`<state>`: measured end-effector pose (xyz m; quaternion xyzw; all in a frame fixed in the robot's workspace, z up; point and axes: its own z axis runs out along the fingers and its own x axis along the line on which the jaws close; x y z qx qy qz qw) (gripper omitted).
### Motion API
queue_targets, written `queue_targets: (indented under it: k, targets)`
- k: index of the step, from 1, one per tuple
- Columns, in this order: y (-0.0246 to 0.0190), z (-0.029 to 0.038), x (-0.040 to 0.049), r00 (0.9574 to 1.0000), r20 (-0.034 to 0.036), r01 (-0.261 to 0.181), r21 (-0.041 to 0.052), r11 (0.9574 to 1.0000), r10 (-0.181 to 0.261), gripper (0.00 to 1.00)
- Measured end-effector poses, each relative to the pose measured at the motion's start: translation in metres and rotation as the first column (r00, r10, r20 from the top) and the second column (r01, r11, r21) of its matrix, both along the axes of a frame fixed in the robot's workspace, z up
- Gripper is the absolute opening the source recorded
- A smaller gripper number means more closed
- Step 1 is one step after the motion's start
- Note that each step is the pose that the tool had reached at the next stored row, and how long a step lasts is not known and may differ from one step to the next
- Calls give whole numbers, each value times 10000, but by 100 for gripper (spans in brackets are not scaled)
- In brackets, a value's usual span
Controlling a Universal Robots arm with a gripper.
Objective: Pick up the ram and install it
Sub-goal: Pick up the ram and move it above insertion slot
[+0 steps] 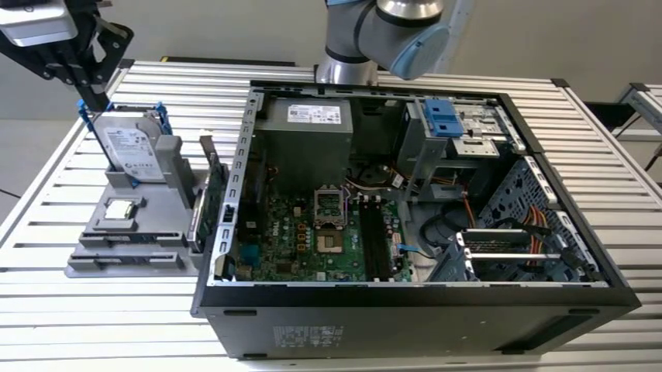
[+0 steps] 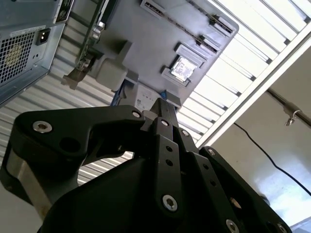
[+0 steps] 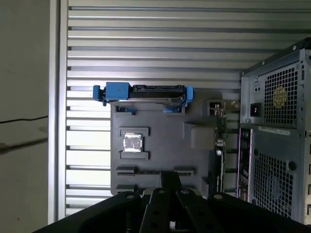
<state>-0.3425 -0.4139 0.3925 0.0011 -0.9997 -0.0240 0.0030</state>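
In the exterior view my gripper (image 1: 95, 105) hangs at the far left, just above the top edge of a hard drive (image 1: 132, 151) that stands upright in a blue caddy on a grey parts fixture (image 1: 124, 256). Both wrist views show the gripper (image 2: 164, 108) (image 3: 170, 178) with its black fingers pressed together and nothing visible between them. It points down at the fixture (image 3: 160, 145). The ram is in the slotted holders on the fixture. Long black motherboard slots (image 1: 374, 232) lie inside the open computer case (image 1: 414, 298).
A loose processor chip (image 1: 122, 208) (image 3: 132, 142) sits in the fixture. A green card with a metal bracket (image 1: 212, 194) (image 3: 221, 136) stands on edge between fixture and case. The slatted metal table (image 1: 62, 325) carries everything. The arm's base (image 1: 357, 39) rises behind the case.
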Motion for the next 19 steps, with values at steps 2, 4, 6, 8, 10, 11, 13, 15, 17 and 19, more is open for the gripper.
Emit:
queue_targets:
  k: [2, 4, 6, 8, 10, 11, 13, 15, 17, 19]
  targets:
    - [-2, -1, 0, 10000, -10, 2, 1, 10000, -2, 0]
    - [-5, -2, 1, 10000, -21, 5, 2, 10000, -5, 0]
    - [-10, -3, 1, 10000, -37, 7, 2, 10000, -7, 0]
    - [-15, -3, 0, 10000, -42, 8, 1, 10000, -8, 0]
    - [-24, -3, 1, 10000, -43, 6, 1, 10000, -6, 0]
    - [-30, -3, 1, 10000, -43, 7, 1, 10000, -7, 0]
    - [-42, -3, 0, 10000, -42, 8, 2, 10000, -8, 0]
    - [-51, -3, 0, 10000, -42, 8, 1, 10000, -8, 0]
    - [-57, -4, 0, 10000, -42, 8, 2, 10000, -8, 0]
    - [-63, -4, 0, 10000, -42, 8, 2, 10000, -8, 0]
